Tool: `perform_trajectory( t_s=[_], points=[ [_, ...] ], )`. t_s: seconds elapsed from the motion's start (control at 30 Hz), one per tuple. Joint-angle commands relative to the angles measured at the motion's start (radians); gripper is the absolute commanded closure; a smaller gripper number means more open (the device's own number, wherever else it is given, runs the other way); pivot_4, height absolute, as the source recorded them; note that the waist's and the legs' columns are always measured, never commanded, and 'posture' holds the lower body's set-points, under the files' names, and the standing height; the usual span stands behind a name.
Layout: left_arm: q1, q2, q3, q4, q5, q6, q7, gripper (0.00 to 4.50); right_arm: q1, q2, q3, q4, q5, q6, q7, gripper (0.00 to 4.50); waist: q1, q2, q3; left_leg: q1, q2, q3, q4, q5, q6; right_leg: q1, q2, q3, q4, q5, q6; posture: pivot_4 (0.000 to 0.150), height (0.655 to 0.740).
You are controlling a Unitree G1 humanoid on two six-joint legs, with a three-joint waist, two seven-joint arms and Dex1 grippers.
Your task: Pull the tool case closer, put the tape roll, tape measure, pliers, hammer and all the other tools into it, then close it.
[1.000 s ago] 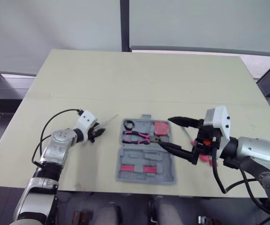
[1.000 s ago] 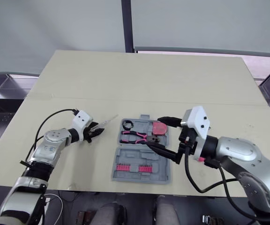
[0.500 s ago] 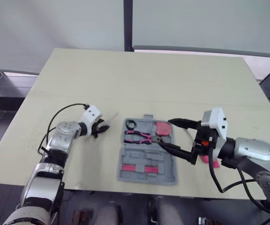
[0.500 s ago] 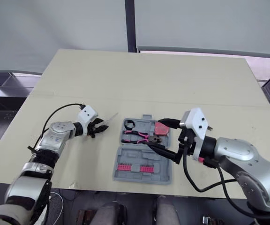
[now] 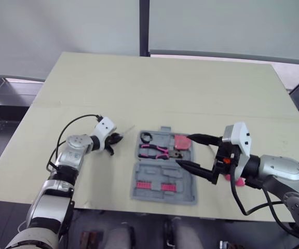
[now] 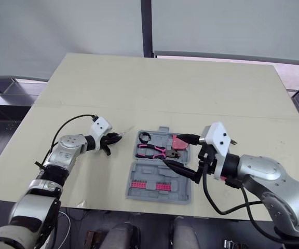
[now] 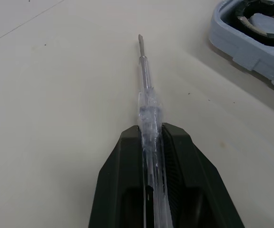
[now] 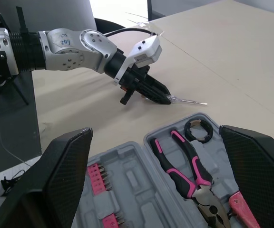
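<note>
**Head camera:** The open grey tool case (image 5: 160,174) lay on the beige table (image 5: 154,88). Its far half held the pink-handled pliers (image 5: 157,150), a black tape roll (image 5: 146,137) and a pink tape measure (image 5: 180,141), and its near half held pink bits (image 5: 150,185). Left of the case, the left gripper (image 5: 116,138) pinched a clear-handled screwdriver (image 5: 126,130), whose tip pointed toward the case's far-left corner and stopped short of it. The right gripper (image 5: 184,150) hovered over the case's right edge, fingers spread wide. A pink item (image 5: 238,180) lay right of the case, partly hidden by that arm.

**Left wrist camera:** Both fingers pressed on the screwdriver's clear handle, with the shaft over table beside a corner of the case.

**Right wrist camera:** The wide-apart fingers framed the pliers and tape roll in the case.
</note>
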Motion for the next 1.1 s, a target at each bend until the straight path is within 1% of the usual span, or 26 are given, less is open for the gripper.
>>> perform_trajectory(
  t_s=[0.03,0.13,0.23,0.33,0.4,0.47,0.53,0.7,0.83,0.93,1.1],
  points=[
    [0.009,0.032,0.022,-0.034,-0.006,-0.004,-0.007,4.42,0.009,-0.013,-0.039,-0.039,0.006,-0.016,0.0,0.0,0.0,0.0,0.0,0.0,0.0,0.0,0.0,0.0,0.0,0.0,0.0,0.0,0.0,0.0,0.0,0.15,0.74],
    [0.004,0.092,0.025,-0.111,0.0,-0.019,-0.04,4.42,0.037,-0.028,-0.062,-0.049,0.008,-0.013,0.006,0.0,-0.008,0.0,0.0,-0.001,0.001,0.0,0.0,0.0,0.0,0.0,0.0,0.0,0.0,0.0,0.0,0.15,0.74],
    [0.002,0.174,0.013,-0.249,-0.006,-0.021,-0.129,4.42,0.107,-0.055,-0.124,-0.062,0.024,-0.005,0.021,0.0,-0.009,0.0,0.0,-0.002,0.001,-0.001,0.0,0.0,0.0,-0.001,0.0,0.0,-0.001,0.0,0.0,0.15,0.74],
    [0.026,0.235,-0.025,-0.46,-0.066,0.093,-0.293,4.42,0.215,-0.091,-0.189,-0.075,0.022,-0.008,0.061,0.0,-0.004,0.0,0.0,-0.002,0.0,-0.002,-0.001,0.0,0.0,0.0,0.0,-0.001,-0.002,0.0,0.0,0.15,0.74],
    [0.046,0.263,-0.079,-0.618,-0.102,0.189,-0.399,4.42,0.286,-0.112,-0.224,-0.078,0.009,-0.018,0.092,0.0,0.003,0.0,0.0,-0.002,-0.002,-0.003,0.0,0.0,0.0,0.001,0.0,-0.001,-0.003,0.0,0.001,0.15,0.74],
    [0.049,0.276,-0.15,-0.742,-0.094,0.256,-0.463,4.42,0.337,-0.121,-0.252,-0.075,0.002,-0.026,0.11,0.0,0.006,0.0,0.0,-0.002,-0.002,-0.003,0.0,0.0,0.002,0.003,0.0,0.0,-0.004,0.001,0.003,0.15,0.74],
    [0.032,0.268,-0.202,-0.8,-0.065,0.313,-0.473,4.42,0.362,-0.124,-0.264,-0.072,-0.006,-0.034,0.117,0.0,0.011,0.0,0.0,-0.002,-0.003,-0.003,0.0,0.0,0.003,0.003,0.001,0.001,-0.005,0.002,0.004,0.15,0.74],
    [-0.03,0.187,-0.326,-0.867,-0.018,0.448,-0.46,4.42,0.413,-0.101,-0.258,-0.081,-0.037,-0.057,0.108,0.0,0.013,0.0,0.0,-0.001,-0.004,-0.003,0.0,0.001,0.004,0.003,0.003,0.002,-0.005,0.002,0.004,0.15,0.74],
    [-0.057,0.142,-0.414,-0.858,0.027,0.498,-0.459,4.42,0.43,-0.088,-0.248,-0.097,-0.047,-0.061,0.09,0.0,0.012,0.0,0.0,-0.002,-0.004,-0.003,0.0,0.001,0.004,0.003,0.003,0.003,-0.004,0.002,0.004,0.15,0.74],
    [-0.077,0.113,-0.454,-0.843,0.052,0.544,-0.452,4.42,0.444,-0.077,-0.25,-0.111,-0.048,-0.059,0.079,0.0,0.015,0.0,0.0,-0.002,-0.005,-0.003,0.0,0.001,0.004,0.003,0.003,0.002,-0.005,0.002,0.004,0.15,0.74],
    [-0.095,0.087,-0.505,-0.832,0.087,0.54,-0.453,4.42,0.484,-0.061,-0.266,-0.128,-0.056,-0.059,0.066,0.0,0.015,0.0,0.0,-0.002,-0.005,-0.004,0.0,0.001,0.004,0.003,0.002,0.002,-0.005,0.002,0.004,0.15,0.74]
  ],
)
